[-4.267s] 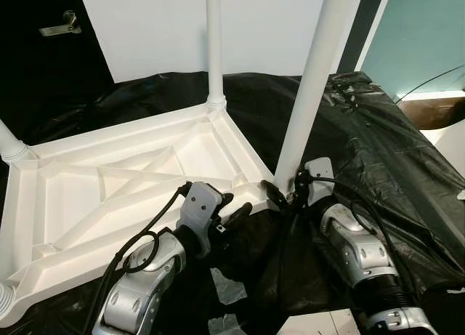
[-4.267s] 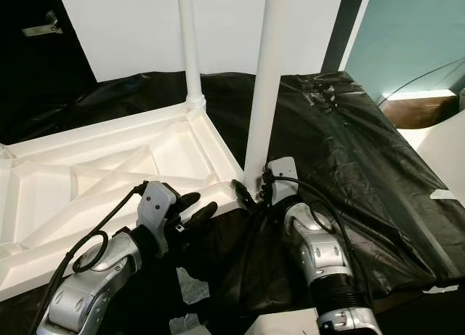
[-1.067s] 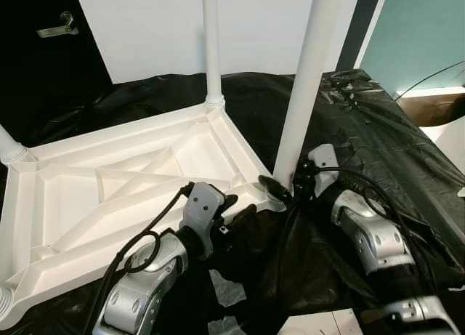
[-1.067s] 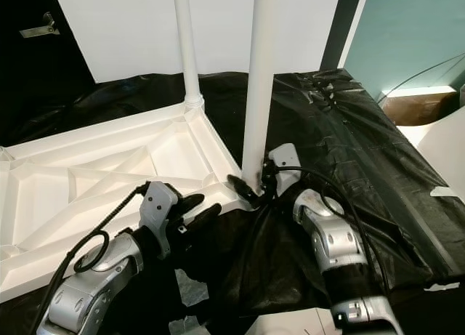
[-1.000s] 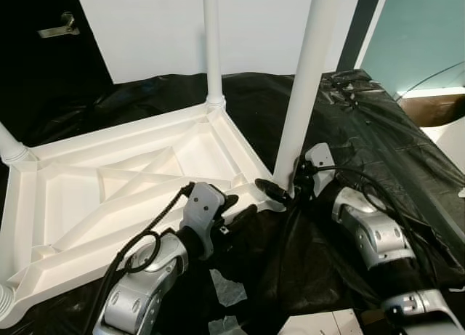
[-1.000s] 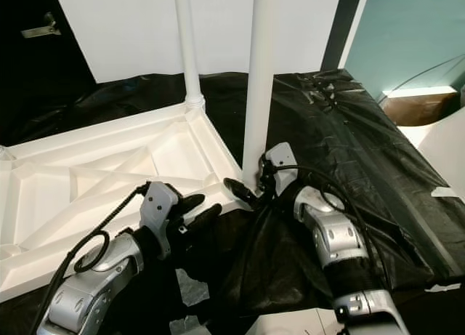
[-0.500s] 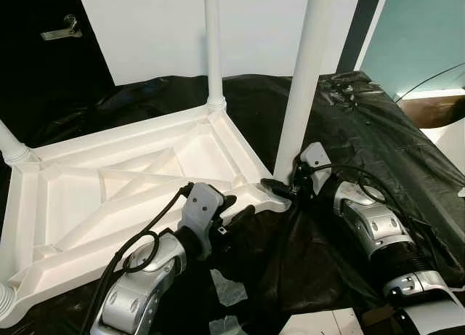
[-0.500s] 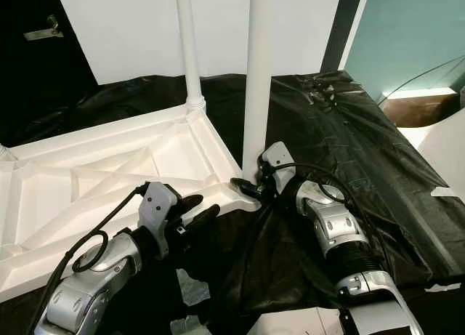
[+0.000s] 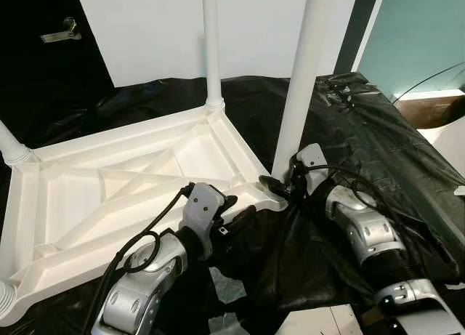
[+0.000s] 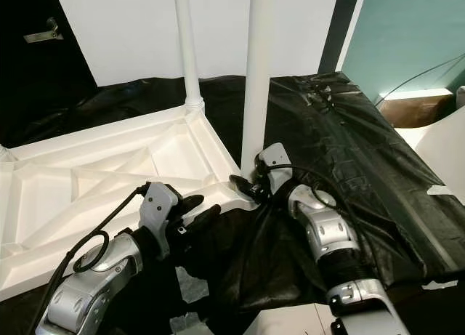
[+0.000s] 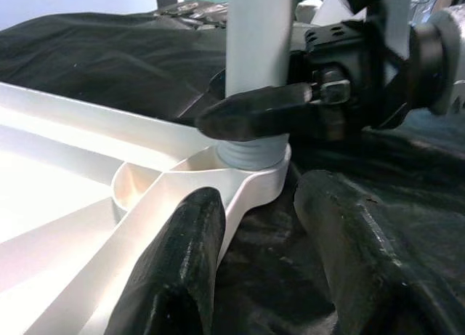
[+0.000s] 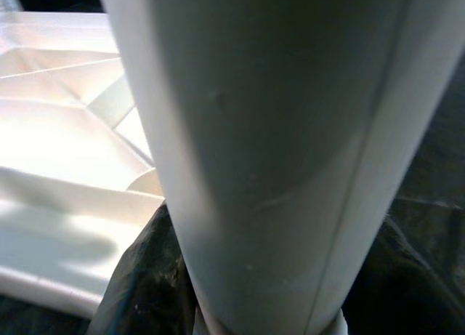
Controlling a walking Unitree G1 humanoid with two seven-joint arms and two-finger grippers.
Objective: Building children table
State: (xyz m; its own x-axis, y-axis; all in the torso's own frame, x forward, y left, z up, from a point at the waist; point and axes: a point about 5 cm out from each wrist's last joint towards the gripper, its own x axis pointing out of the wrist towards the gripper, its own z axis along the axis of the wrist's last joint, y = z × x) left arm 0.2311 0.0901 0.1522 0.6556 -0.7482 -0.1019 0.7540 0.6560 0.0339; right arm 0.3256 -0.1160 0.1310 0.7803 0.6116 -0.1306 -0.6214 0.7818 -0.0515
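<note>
Left eye view: my right gripper point(image 9: 280, 187) reaches the foot of the near table leg point(image 9: 301, 73), where that leg meets the near corner of the upturned white tabletop point(image 9: 123, 179). One black finger lies across the leg just above its ribbed collar; the left wrist view shows this finger point(image 11: 254, 111) pressed on the leg, so I take the gripper to be clamped on it, though the second finger is hidden behind the leg. The leg stands upright, leaning slightly, in its corner socket.

My left gripper point(image 9: 234, 210) rests at the tabletop's near edge, beside the same corner, fingers parted and holding nothing. In the left wrist view one finger point(image 11: 178, 266) lies against the white rim and the other over the black plastic sheet point(image 9: 378, 131).

Count: one tabletop, underside up, ribbed with diagonal braces; four legs visible at its corners: the near one, one at the far corner point(image 9: 211, 44), and the bases of two at the left point(image 9: 11, 147) point(image 9: 5, 300). Pale tape scraps point(image 9: 229, 291) lie on the sheet. No writing is legible.
</note>
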